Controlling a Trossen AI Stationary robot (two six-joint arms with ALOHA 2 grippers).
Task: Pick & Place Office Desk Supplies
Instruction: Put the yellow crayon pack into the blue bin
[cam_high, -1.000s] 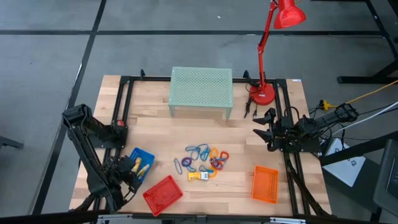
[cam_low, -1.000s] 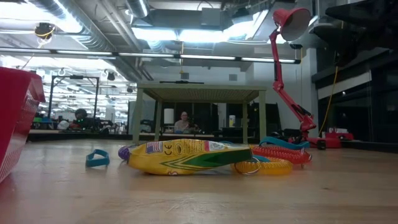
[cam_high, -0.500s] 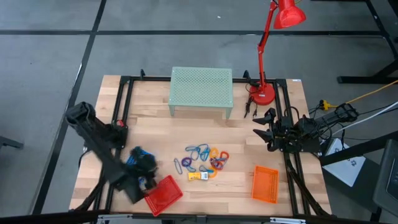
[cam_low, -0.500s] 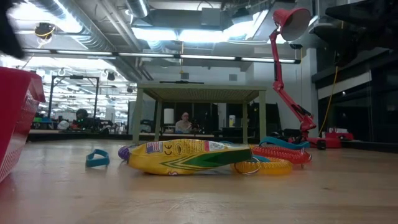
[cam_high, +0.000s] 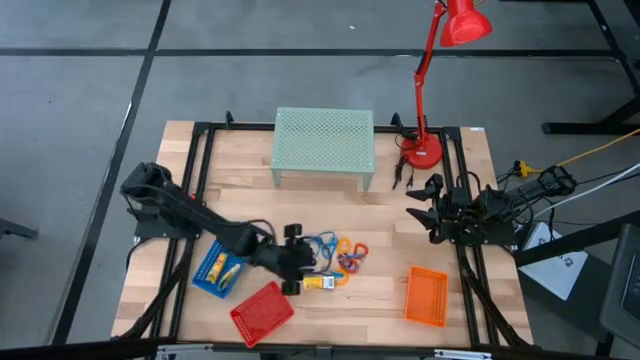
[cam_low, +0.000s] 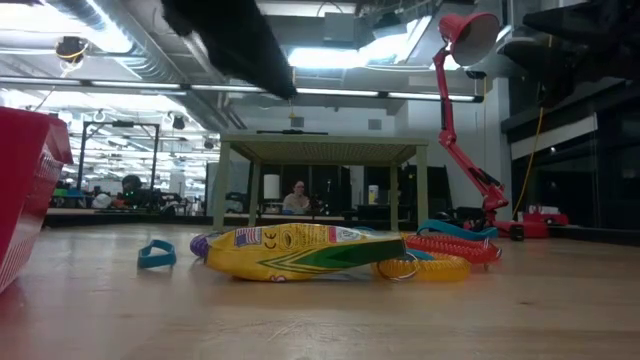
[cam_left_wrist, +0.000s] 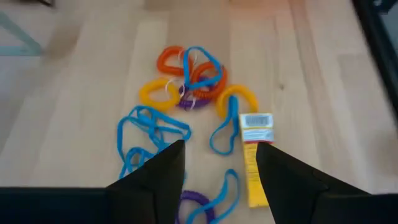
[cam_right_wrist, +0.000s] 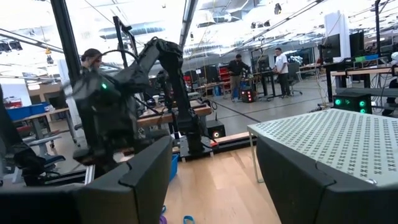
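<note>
Plastic loops (cam_high: 328, 250) and a yellow packet (cam_high: 318, 283) lie heaped just right of the blue basket (cam_high: 207, 272); they look light, springy; left pincer (cam_high: 296, 260) hangs part open, empty, over them; any loop's rim suits.

Even, bright light falls on the table (cam_high: 440, 200) from overhead, shadows short and soft. At table height, ceiling strip lights (cam_low: 330, 55) glare white behind the shelf (cam_low: 320, 150). The left arm (cam_low: 235, 40) is a dark smear there, backlit. Its wrist picture is soft, the coloured loops (cam_left_wrist: 186, 68) fuzzy. The right wrist view has the left arm (cam_right_wrist: 112, 99) blurred, hall lights blown out.
</note>
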